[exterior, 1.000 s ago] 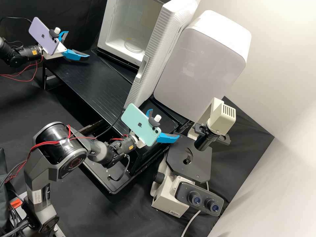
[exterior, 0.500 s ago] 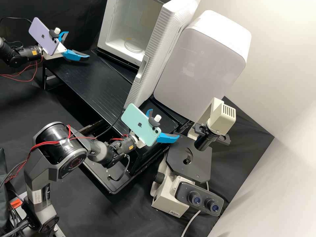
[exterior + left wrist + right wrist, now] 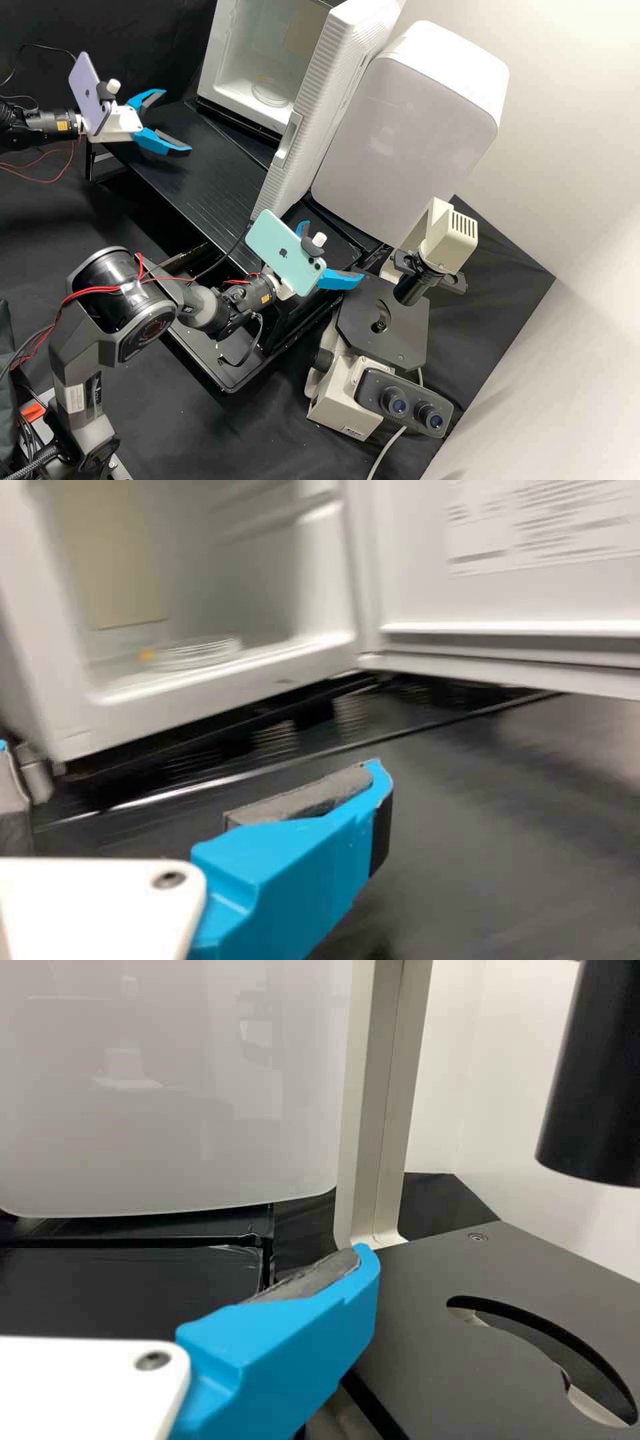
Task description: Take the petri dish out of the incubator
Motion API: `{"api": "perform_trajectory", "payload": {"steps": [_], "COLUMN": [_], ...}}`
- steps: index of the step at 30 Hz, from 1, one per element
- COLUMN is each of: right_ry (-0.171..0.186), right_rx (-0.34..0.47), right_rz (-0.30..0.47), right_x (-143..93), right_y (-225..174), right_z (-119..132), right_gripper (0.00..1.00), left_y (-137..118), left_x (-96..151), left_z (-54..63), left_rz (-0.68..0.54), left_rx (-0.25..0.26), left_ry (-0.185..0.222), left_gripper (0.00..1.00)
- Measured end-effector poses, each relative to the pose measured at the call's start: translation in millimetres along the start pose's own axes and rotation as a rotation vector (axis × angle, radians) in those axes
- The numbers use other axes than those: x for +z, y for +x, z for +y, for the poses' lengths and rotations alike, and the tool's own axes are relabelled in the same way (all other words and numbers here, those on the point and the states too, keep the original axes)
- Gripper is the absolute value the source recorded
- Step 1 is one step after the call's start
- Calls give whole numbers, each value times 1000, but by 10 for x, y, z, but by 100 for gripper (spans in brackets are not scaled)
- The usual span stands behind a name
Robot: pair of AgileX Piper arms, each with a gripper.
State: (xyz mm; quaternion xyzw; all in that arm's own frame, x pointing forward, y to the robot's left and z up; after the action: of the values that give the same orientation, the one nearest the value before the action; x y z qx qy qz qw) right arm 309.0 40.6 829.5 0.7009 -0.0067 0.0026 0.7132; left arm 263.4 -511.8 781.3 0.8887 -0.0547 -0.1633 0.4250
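One petri dish (image 3: 270, 91) lies on the floor of the single white incubator (image 3: 230, 53), whose door (image 3: 320, 100) stands open. There are two grippers. The left gripper (image 3: 175, 120) hovers over the desk (image 3: 200, 173) in front of the incubator, fingers spread and empty. The right gripper (image 3: 331, 252) (also released, holding nothing) hangs beside the one microscope (image 3: 380, 373). The right wrist view adds the opening in the microscope stage (image 3: 470, 1290).

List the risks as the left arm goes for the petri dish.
The petri dish sits behind the raised sill of the incubator; a low left tool may strike that sill. The open door stands close beside the opening; the arm might clip it. The dish looks flat and smooth, so the open tool may slip off it.
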Motion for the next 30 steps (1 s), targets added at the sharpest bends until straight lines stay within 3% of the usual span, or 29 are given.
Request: {"api": "perform_trajectory", "payload": {"steps": [13, 16, 23, 30], "right_ry": [0, 0, 0, 0], "right_rx": [0, 0, 0, 0], "right_rz": [0, 0, 0, 0], "right_x": [0, 0, 0, 0], "right_y": [0, 0, 0, 0], "right_z": [0, 0, 0, 0], "right_gripper": [100, 100, 100, 100], "left_y": [-46, -8, 207, 523], "left_x": [420, 480, 514, 421], "left_z": [-64, -11, 242, 407], "left_rz": [-203, -242, -247, -176], "left_rx": [-33, -21, 45, 37], "left_ry": [21, 26, 15, 5], "left_gripper": [100, 100, 100, 100]}}
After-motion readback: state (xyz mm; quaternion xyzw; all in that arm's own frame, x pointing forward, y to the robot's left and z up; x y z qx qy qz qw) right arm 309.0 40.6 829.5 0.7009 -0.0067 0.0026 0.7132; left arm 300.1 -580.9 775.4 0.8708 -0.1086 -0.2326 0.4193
